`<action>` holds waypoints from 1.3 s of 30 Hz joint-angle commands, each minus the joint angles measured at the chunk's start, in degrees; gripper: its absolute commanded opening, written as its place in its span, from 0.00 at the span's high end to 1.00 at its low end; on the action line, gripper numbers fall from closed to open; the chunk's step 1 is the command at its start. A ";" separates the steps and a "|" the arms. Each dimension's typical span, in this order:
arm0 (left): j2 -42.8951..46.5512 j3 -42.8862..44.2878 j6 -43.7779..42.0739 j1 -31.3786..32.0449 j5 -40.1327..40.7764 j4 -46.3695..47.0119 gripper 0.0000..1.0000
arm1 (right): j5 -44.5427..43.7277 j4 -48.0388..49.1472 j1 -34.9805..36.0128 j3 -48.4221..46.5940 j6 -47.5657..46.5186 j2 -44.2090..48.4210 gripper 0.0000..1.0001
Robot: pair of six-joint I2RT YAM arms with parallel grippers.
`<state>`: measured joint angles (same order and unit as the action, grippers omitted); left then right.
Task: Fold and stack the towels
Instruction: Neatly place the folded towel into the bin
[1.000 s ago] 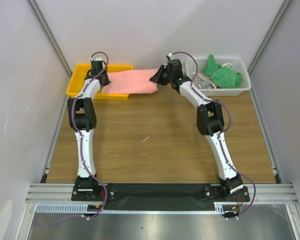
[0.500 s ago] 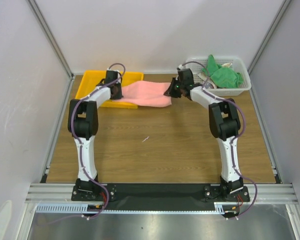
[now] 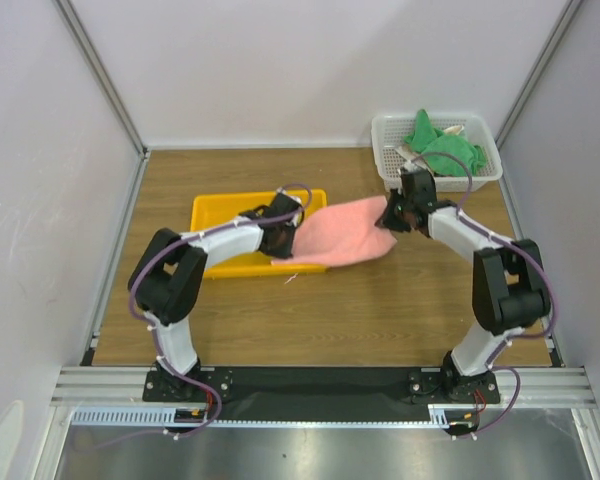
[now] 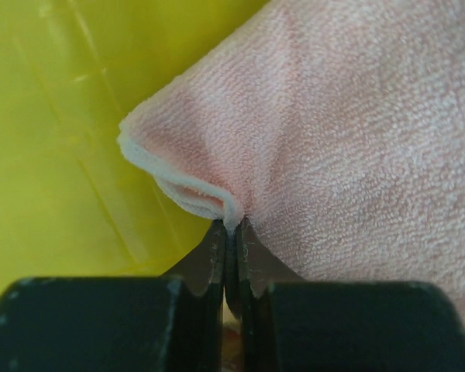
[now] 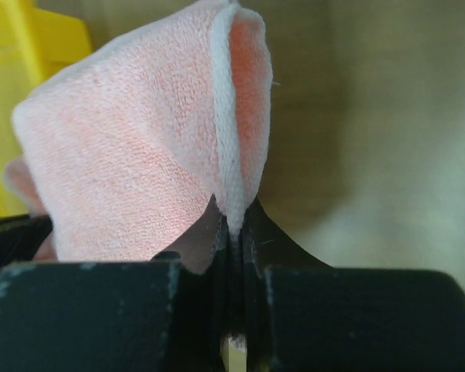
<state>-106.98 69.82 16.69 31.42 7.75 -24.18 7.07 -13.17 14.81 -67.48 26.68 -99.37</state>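
Note:
A pink towel (image 3: 340, 232) hangs stretched between my two grippers in the top view, its left end over the yellow tray (image 3: 213, 215). My left gripper (image 3: 285, 232) is shut on the towel's left corner (image 4: 190, 178), above the yellow tray (image 4: 54, 139). My right gripper (image 3: 392, 215) is shut on the towel's right corner (image 5: 231, 147), over the wooden table (image 5: 387, 116). Green towels (image 3: 445, 150) lie heaped in the white basket (image 3: 490, 172) at the back right.
The yellow tray sits left of centre on the wooden table (image 3: 330, 310). The white basket stands at the back right corner. Grey walls close the table on three sides.
Both grippers have pulled the pink towel toward the near side and to the right. The yellow tray has slid with it from the back left toward the table's middle.

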 commanded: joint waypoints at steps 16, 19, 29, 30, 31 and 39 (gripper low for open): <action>19.69 -4.34 3.54 0.42 7.72 -10.71 1.00 | -4.60 -14.25 2.50 2.54 0.04 23.17 1.00; 22.68 -4.17 0.20 -3.54 7.02 -12.20 0.99 | -4.79 -15.57 5.48 -2.19 4.07 20.37 1.00; 29.71 -6.27 -2.54 -13.75 11.14 -16.60 1.00 | -0.75 -8.81 14.71 -7.48 6.99 10.00 1.00; 30.16 -7.06 -2.71 -14.45 11.41 -16.42 1.00 | -0.31 -8.37 15.25 -7.49 6.90 9.20 1.00; 30.60 -7.50 -3.06 -15.67 12.54 -16.33 1.00 | -0.22 -8.02 15.60 -7.66 7.16 8.50 1.00; 31.75 -13.30 -2.54 -19.03 15.45 -12.38 1.00 | -2.76 -6.96 17.71 -4.16 6.90 3.84 1.00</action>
<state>-76.44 58.48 15.92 13.85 17.41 -37.34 7.99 -20.91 33.28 -72.16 34.20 -95.00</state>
